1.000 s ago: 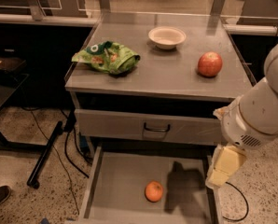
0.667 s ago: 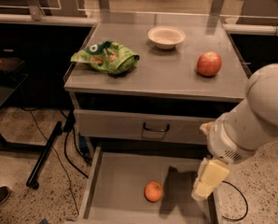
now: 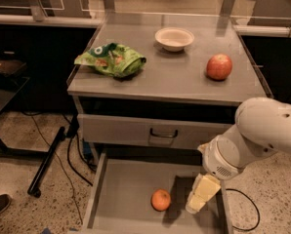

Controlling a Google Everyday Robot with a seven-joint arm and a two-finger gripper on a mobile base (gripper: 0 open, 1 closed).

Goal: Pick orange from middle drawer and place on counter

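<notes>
The orange [image 3: 160, 200] lies on the flat bottom of the pulled-out middle drawer [image 3: 121, 194], near its middle. My gripper [image 3: 200, 195] hangs over the drawer's right part, just right of the orange and a little above the drawer floor, with nothing in it. The white arm reaches in from the right. The grey counter [image 3: 170, 77] tops the cabinet above.
On the counter lie a green chip bag [image 3: 111, 59], a white bowl [image 3: 174, 38] and a red apple [image 3: 219, 66]. A shut drawer front with a dark handle [image 3: 163, 133] sits above the open drawer. Cables and a dark stand leg [image 3: 48, 160] lie on the floor at left.
My arm has swung left and down, bringing the gripper lower into the drawer and closer to the orange. The orange has not moved.
</notes>
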